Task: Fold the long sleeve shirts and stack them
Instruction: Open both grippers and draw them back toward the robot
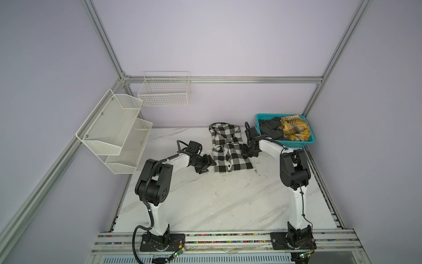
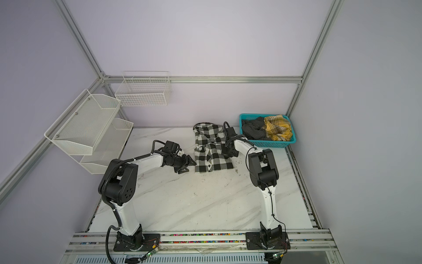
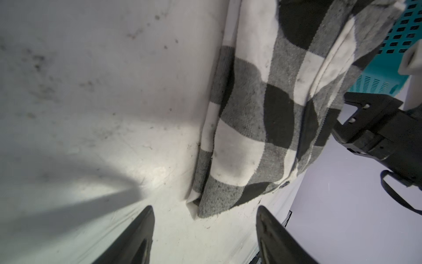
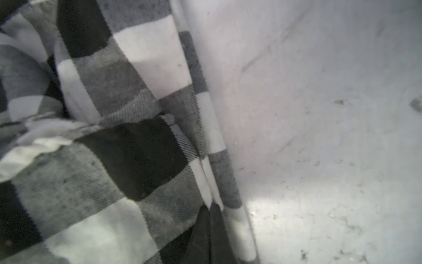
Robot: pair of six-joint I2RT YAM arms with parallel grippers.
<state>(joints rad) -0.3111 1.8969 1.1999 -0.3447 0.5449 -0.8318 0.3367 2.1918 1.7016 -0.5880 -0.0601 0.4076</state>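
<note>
The checked shirt (image 1: 230, 157) is pinched at its edge by the right gripper (image 4: 211, 206) for a fold; next, its near corner should be taken by the spread left gripper (image 3: 204, 208).

A robotics lab cell: aluminium frame (image 1: 228, 79), plain lilac walls (image 1: 217, 41), robot arms (image 1: 157, 217) bolted to a rail (image 1: 228, 238).
</note>
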